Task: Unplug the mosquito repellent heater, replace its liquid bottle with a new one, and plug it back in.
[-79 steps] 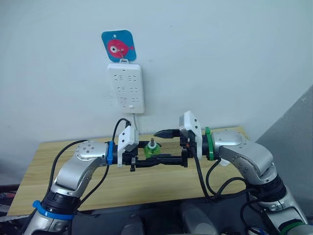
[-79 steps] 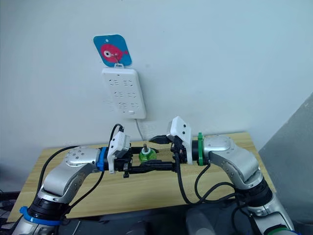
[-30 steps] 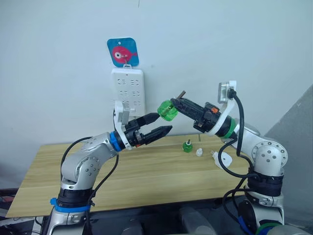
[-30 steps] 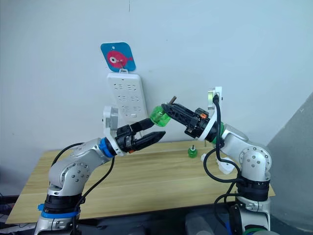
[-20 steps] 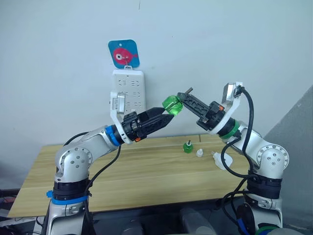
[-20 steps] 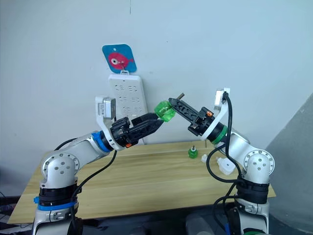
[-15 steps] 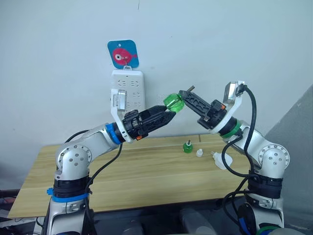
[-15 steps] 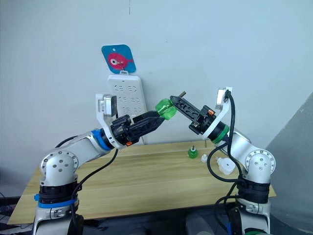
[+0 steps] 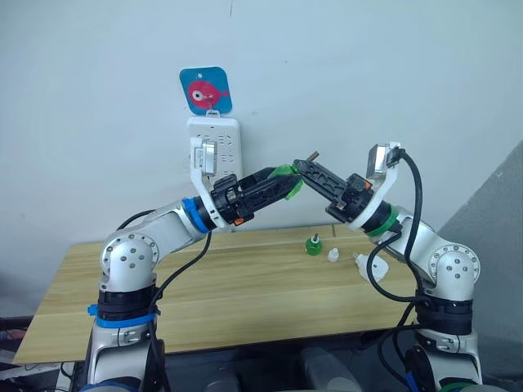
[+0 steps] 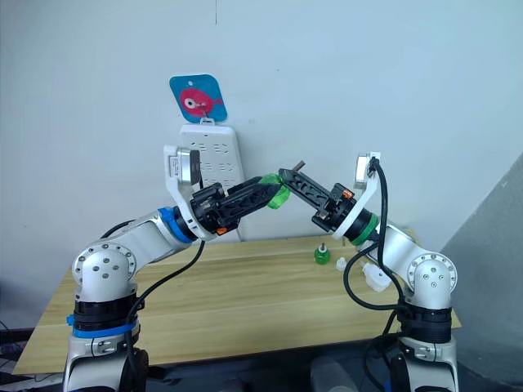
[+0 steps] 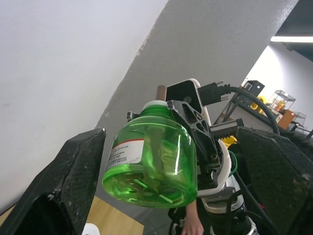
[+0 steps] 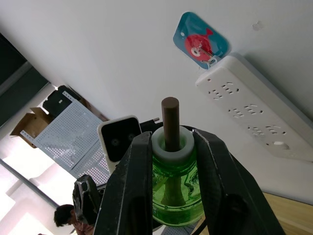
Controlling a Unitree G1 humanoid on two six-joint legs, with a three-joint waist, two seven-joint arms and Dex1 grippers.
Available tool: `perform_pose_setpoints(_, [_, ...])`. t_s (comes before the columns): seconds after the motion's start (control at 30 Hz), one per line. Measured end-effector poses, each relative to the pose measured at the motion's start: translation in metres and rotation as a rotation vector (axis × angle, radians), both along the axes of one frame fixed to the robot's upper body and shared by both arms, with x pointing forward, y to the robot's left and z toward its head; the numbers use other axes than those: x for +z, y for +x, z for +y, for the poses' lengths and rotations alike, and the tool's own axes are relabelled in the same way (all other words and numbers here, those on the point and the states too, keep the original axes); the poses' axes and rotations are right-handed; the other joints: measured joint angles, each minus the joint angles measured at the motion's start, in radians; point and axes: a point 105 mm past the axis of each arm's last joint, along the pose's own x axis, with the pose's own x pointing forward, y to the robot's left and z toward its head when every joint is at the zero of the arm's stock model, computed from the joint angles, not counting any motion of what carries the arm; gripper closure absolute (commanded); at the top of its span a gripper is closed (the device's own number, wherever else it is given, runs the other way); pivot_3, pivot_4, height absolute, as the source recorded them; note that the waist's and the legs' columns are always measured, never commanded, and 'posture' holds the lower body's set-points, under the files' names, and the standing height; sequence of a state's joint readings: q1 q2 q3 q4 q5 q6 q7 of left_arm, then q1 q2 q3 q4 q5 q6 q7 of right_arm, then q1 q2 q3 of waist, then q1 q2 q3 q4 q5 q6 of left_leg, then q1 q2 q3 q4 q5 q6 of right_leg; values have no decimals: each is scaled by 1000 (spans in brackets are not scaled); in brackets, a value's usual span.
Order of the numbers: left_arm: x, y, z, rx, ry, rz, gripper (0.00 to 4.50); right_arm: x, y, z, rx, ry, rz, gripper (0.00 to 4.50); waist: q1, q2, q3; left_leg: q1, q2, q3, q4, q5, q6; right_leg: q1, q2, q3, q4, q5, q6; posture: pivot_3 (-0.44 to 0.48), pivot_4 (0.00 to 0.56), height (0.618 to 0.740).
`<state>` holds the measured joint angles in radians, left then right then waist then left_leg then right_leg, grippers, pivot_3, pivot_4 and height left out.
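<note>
Since half a second ago, our left gripper has slid further along the green liquid bottle, its two fingers now spread wide on either side of the body without touching it. Our right gripper stays clamped on the bottle's white neck, wick upward, in front of the wall power strip. On the table, the white mosquito repellent heater lies unplugged beside another small green bottle.
</note>
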<state>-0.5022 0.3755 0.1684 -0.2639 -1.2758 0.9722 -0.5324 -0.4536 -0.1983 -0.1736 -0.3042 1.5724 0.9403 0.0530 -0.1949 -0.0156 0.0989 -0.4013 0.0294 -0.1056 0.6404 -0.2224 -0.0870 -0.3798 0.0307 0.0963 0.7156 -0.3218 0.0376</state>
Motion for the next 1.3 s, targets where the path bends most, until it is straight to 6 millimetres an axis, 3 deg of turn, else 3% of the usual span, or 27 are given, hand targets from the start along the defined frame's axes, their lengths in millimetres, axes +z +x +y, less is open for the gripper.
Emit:
perform_pose_setpoints(0.27, [-5, 1, 2, 5, -7, 25, 2163, 4, -2, 2, 14, 24, 3, 3661, 0, 0, 0, 0, 0, 0, 0, 0, 0, 0, 0, 0, 0, 0, 0, -160, 0, 710])
perform_pose_setpoints(1.27, [-5, 4, 3, 7, -37, 68, 2214, 5, -1, 5, -4, 39, 10, 3661, 1, 0, 0, 0, 0, 0, 0, 0, 0, 0, 0, 0, 0, 0, 0, -164, 0, 710])
perform_pose_setpoints(1.3, [-5, 4, 3, 6, -35, 67, 2214, 5, -2, 5, -5, 40, 10, 3311, 0, 0, 0, 0, 0, 0, 0, 0, 0, 0, 0, 0, 0, 0, 0, -164, 0, 710])
